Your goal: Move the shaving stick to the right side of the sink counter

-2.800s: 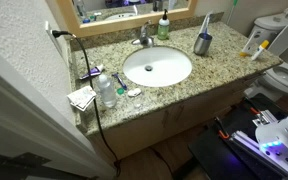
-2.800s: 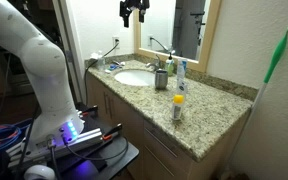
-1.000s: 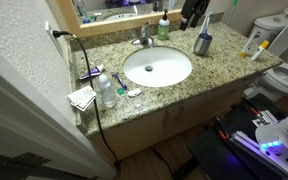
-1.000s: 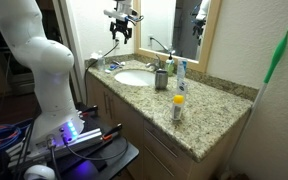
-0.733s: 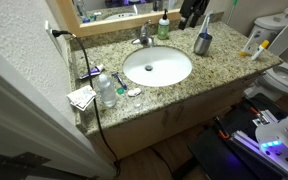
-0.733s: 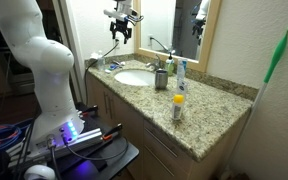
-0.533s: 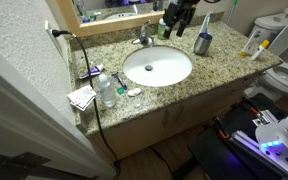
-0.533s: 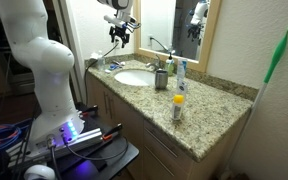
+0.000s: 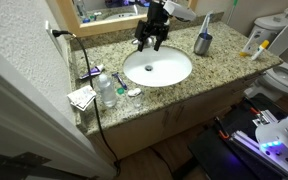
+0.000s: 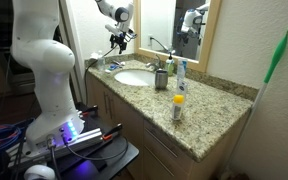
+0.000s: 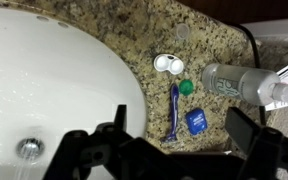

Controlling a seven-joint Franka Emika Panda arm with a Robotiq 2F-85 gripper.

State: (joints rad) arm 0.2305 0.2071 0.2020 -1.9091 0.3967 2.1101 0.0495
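The shaving stick [image 11: 173, 112] is a slim blue razor lying on the speckled granite sink counter [image 11: 214, 40] beside the white basin [image 11: 44, 80], in the wrist view. My gripper [image 11: 181, 150] is open and empty, hovering high up and well off to one side of it. In both exterior views the gripper [image 9: 151, 36] [image 10: 117, 41] hangs above the back edge of the basin [image 9: 157, 67] [image 10: 134, 77]. The stick is small but can be made out in exterior view 1.
Round the stick lie a blue square item [image 11: 195, 120], a green cap [image 11: 187, 87], a white ring-shaped item [image 11: 166, 65] and a clear bottle [image 11: 239, 80]. A metal cup [image 9: 202, 43], a green soap bottle [image 9: 163, 28], the tap [image 9: 143, 38] and a yellow-capped bottle [image 10: 178, 106] stand on the counter.
The arm has swung across to above the basin and come lower. The gripper stays open and empty.
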